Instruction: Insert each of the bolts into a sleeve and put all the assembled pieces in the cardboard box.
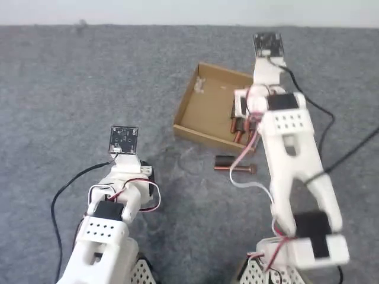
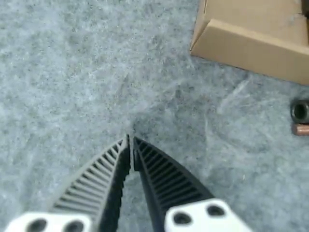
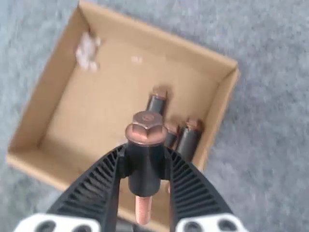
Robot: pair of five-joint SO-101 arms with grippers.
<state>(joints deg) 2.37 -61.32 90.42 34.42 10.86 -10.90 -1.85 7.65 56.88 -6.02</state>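
Above the cardboard box (image 3: 63,96), my right gripper (image 3: 145,155) is shut on an assembled piece (image 3: 144,162), a black sleeve with a copper bolt through it, held upright. Three assembled pieces (image 3: 170,134) lie in the box's corner below it. In the high view the right gripper (image 1: 249,111) hangs over the box (image 1: 204,94) near its right wall. A loose black sleeve (image 1: 225,160) and a copper bolt (image 1: 243,169) lie on the carpet just in front of the box. My left gripper (image 2: 130,141) is shut and holds nothing, low over bare carpet, left of the sleeve (image 2: 300,111).
Grey carpet covers the whole table. A white scrap (image 3: 87,50) lies in the box's far corner. The left arm (image 1: 118,195) stands at the front left, with open carpet between it and the box (image 2: 251,46). Cables trail beside both arms.
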